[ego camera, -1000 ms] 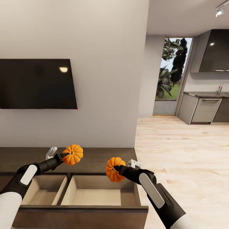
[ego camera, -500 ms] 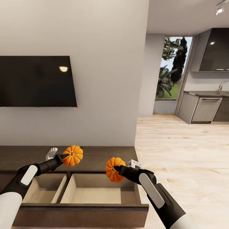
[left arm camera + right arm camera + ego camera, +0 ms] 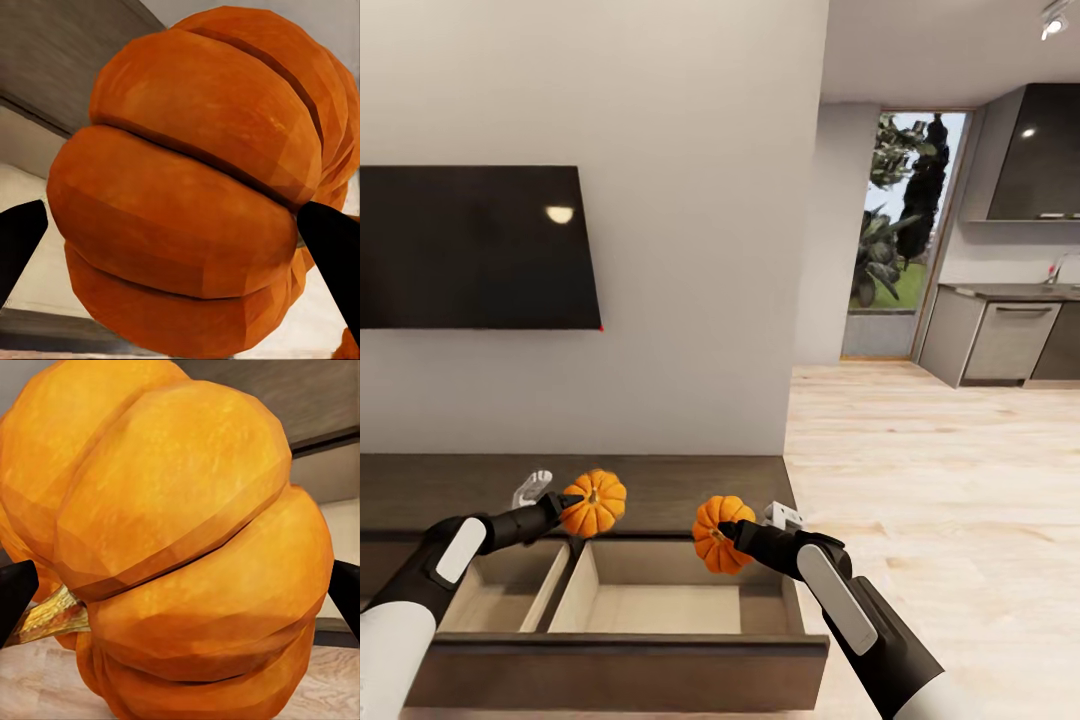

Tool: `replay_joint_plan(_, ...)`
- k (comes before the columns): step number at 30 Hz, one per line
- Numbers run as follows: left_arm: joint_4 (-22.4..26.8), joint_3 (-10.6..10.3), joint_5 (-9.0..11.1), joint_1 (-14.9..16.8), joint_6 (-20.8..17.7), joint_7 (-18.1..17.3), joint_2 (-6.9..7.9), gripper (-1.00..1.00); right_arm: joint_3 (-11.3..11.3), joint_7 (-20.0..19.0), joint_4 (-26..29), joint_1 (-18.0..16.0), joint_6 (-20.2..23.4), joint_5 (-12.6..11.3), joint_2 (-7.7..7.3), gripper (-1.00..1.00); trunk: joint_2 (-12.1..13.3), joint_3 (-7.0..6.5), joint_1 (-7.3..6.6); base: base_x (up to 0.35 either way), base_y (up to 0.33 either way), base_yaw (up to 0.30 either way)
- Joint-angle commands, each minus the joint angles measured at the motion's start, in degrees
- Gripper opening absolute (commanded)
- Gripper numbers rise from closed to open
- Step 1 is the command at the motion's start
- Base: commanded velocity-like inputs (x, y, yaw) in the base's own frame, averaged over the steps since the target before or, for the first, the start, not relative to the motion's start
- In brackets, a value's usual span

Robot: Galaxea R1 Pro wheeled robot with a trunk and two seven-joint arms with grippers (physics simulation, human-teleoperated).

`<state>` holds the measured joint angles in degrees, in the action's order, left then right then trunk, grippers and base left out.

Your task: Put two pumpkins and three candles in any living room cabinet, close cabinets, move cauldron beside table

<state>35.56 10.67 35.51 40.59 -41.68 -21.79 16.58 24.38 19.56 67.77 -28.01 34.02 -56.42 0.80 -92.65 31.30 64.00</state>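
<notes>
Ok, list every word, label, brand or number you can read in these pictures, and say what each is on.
None: no readable text anywhere.
TV: blank black screen.
Both pumpkins, left and right: plain orange skin.
Open drawer and kitchen cabinets: unmarked.

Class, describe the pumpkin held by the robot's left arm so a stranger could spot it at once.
Below the black TV runs a dark-brown cabinet with an open drawer. Above the back left corner of the drawer's right compartment, the left end effector grips this pumpkin, higher and further left than the other pumpkin.

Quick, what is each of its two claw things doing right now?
Left tool: closed on a pumpkin, over the open drawer.
Right tool: closed on the other pumpkin, also over that drawer.
</notes>
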Motion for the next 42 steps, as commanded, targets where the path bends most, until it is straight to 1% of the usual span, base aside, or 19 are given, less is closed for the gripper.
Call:
replay_joint_plan(1, 0.0, -0.2, -0.1, 0.1, -0.4, -0.1, -0.06, -1.00, 0.1, 0.6, 0.1, 0.0, 0.0, -0.6, 0.00, -1.00, -0.5, 0.24, 0.22, 0.000, 0.000, 0.000)
replay_joint_plan(4, -0.1, -2.9, -0.8, 0.2, -0.5, 0.2, -0.19, -1.00, 0.1, 0.6, 0.1, -0.1, 0.0, -0.6, 0.00, -1.00, -1.7, 0.78, 0.88, 0.000, 0.000, 0.000)
replay_joint_plan(7, -0.1, -4.5, -1.1, 0.2, -0.5, 0.4, -0.31, -1.00, 0.0, 0.7, 0.1, -0.1, 0.0, -0.6, 0.00, -1.00, -2.9, 1.32, 1.54, 0.000, 0.000, 0.000)
replay_joint_plan(8, -0.1, -4.6, -1.2, 0.2, -0.5, 0.4, -0.33, -1.00, 0.0, 0.7, 0.1, -0.1, 0.0, -0.6, 0.00, -1.00, -3.3, 1.50, 1.76, 0.000, 0.000, 0.000)
replay_joint_plan(10, -0.1, -4.9, -2.2, 0.2, -0.5, 0.4, -0.39, -1.00, 0.0, 0.7, 0.1, -0.1, 0.0, -0.7, 0.00, -1.00, -4.1, 1.86, 2.20, 0.000, 0.000, 0.000)
replay_joint_plan(12, -0.1, -5.0, -3.8, 0.2, -0.4, 0.5, -0.44, -1.00, 0.0, 0.8, 0.1, -0.1, 0.0, -0.7, 0.00, -1.00, -4.9, 2.22, 2.64, 0.000, 0.000, 0.000)
replay_joint_plan(13, -0.1, -5.0, -5.1, 0.3, -0.4, 0.5, -0.53, -1.00, 0.0, 0.8, 0.1, -0.1, 0.0, -0.7, 0.00, -1.00, -5.3, 2.40, 2.86, 0.000, 0.000, 0.000)
replay_joint_plan(16, -0.1, -5.0, -7.2, 0.3, -0.4, 0.6, -0.78, -1.00, 0.0, 1.0, 0.0, -0.1, 0.0, -0.7, 0.00, -1.00, -6.5, 2.93, 3.52, 0.000, 0.000, 0.000)
replay_joint_plan(19, 0.0, -5.1, -7.8, 0.3, -0.4, 0.7, -1.01, -1.00, 0.0, 1.2, -0.1, -0.1, 0.0, -0.7, 0.05, -1.00, -7.7, 3.47, 4.18, 0.000, 0.000, 0.000)
replay_joint_plan(21, 0.0, -6.0, -8.4, 0.3, -0.4, 2.1, -1.42, -1.00, 0.0, 1.3, -0.1, -0.1, 0.0, -0.7, 0.07, -1.00, -8.5, 3.83, 4.61, 0.000, 0.000, 0.000)
replay_joint_plan(24, 0.3, -6.6, -8.8, 0.3, -0.3, 3.9, -1.94, -1.00, 0.0, 1.4, -0.1, -0.1, 0.0, -0.7, 0.08, -1.00, -9.7, 4.37, 5.27, 0.000, 0.000, 0.000)
replay_joint_plan(25, 0.3, -6.8, -8.9, 0.3, -0.2, 4.4, -2.36, -1.00, 0.0, 1.4, -0.1, -0.1, 0.0, -0.6, 0.08, -1.00, -10.1, 4.55, 5.49, 0.000, 0.000, 0.000)
replay_joint_plan(28, 0.2, -7.6, -9.2, 0.3, 0.2, 4.9, -3.28, -1.00, 0.0, 1.4, -0.1, -0.1, 0.0, -0.6, 0.08, -1.00, -11.3, 5.09, 6.15, 0.000, 0.000, 0.000)
replay_joint_plan(30, 0.2, -8.9, -9.2, 0.3, 0.4, 5.1, -3.87, -1.00, 0.0, 1.4, -0.1, -0.1, 0.0, -0.6, 0.08, -1.00, -12.1, 5.45, 6.59, 0.000, 0.000, 0.000)
replay_joint_plan(32, 0.1, -11.0, -9.2, 0.3, 1.5, 5.3, -4.37, -1.00, 0.0, 1.4, -0.1, -0.1, 0.0, -0.6, 0.08, -1.00, -12.9, 5.81, 7.03, 0.000, 0.000, 0.000)
replay_joint_plan(34, 0.0, -12.2, -9.3, 0.3, 2.6, 5.4, -4.56, -1.00, 0.0, 1.4, -0.1, -0.1, 0.0, -0.6, 0.08, -1.00, -13.7, 6.17, 7.47, 0.000, 0.000, 0.000)
replay_joint_plan(37, -0.1, -13.0, -9.3, 0.3, 3.4, 5.6, -4.72, -1.00, 0.0, 1.3, -0.1, -0.1, 0.0, -0.6, 0.05, -1.00, -14.9, 6.70, 8.13, 0.000, 0.000, 0.000)
replay_joint_plan(40, -0.1, -13.3, -9.3, 0.3, 3.7, 6.4, -4.82, -1.00, 0.1, 1.3, 0.0, -0.1, -0.1, -0.5, 0.03, -1.00, -16.1, 7.24, 8.79, 0.000, 0.000, 0.000)
replay_joint_plan(42, 0.0, -13.4, -9.3, 0.3, 3.8, 7.6, -4.89, -1.00, 0.2, 1.3, 0.0, -0.1, -0.2, -0.5, 0.01, -1.00, -16.9, 7.60, 9.23, 0.000, 0.000, 0.000)
